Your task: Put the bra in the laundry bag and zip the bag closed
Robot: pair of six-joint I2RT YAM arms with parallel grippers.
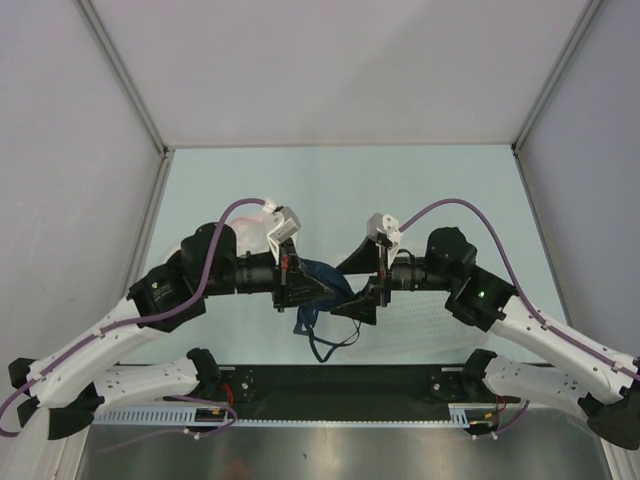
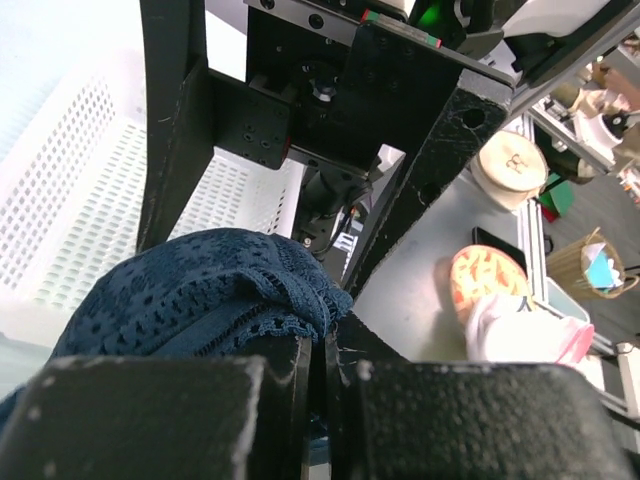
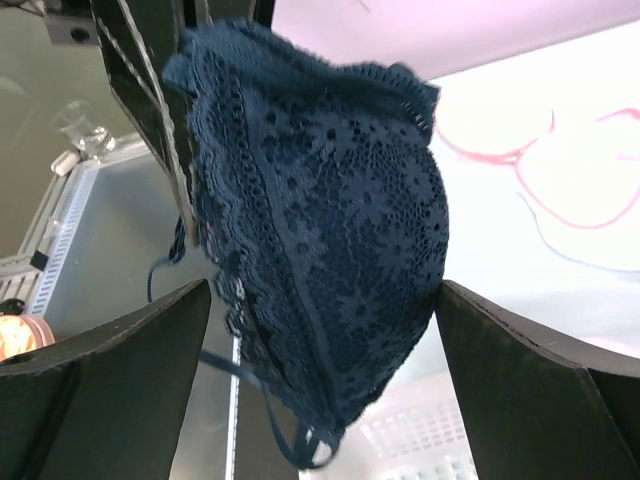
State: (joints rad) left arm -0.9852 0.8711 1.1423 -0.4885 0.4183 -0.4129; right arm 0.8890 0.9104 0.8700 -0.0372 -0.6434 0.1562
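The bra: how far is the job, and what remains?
Done: the bra is lifted, pinched in the shut left gripper. In hand: the open right gripper has its fingers on both sides of the bra. Left: the bra is outside the laundry bag, which lies by the left arm; putting it in and zipping remain.

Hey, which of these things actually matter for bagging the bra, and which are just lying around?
For the job:
bra, pinched in the left fingers
laundry bag

Just lying about:
white perforated basket
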